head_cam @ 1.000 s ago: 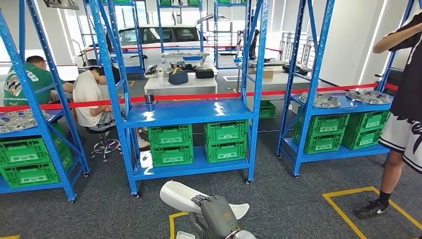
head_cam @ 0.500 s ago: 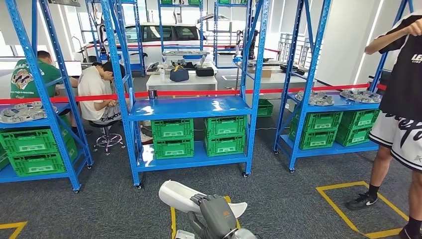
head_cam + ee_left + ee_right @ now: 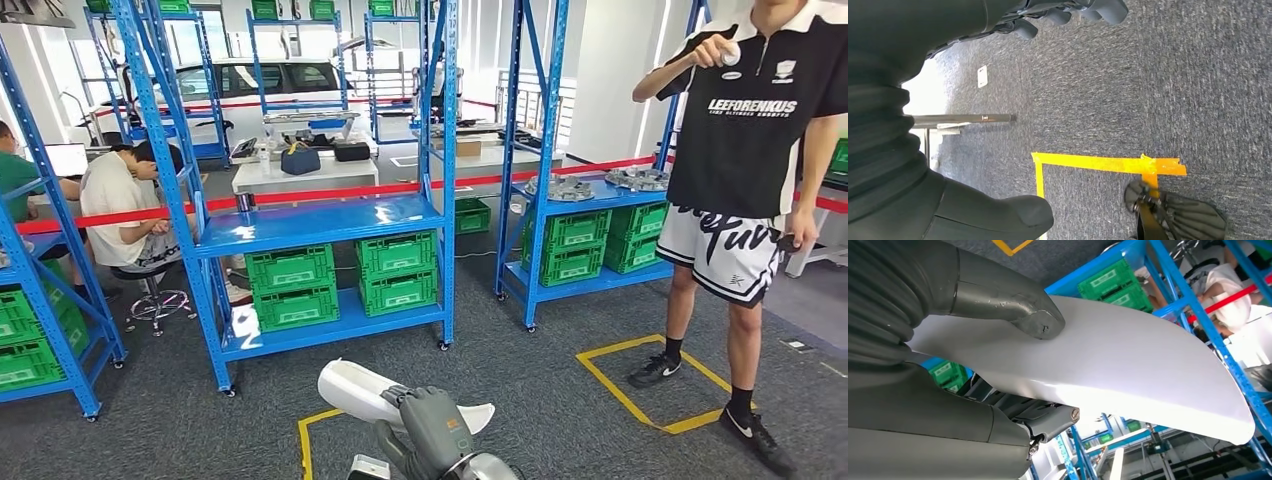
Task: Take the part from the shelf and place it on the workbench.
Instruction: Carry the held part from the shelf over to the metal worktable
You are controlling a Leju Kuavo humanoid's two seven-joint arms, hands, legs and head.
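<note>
Right hand (image 3: 437,430), bottom centre of the head view, grips a white curved glossy plastic part (image 3: 365,393) already off the blue shelving, long axis running left-right across the hand; left hand (image 3: 1068,12) hangs empty, fingers loosely curled.

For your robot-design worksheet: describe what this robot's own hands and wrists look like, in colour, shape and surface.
The right hand is matte grey with a small orange mark on its back and a thick rounded thumb, scuffed at the tip. A dark ribbed cover wraps each wrist. The left hand has darker, rounded fingers.
</note>
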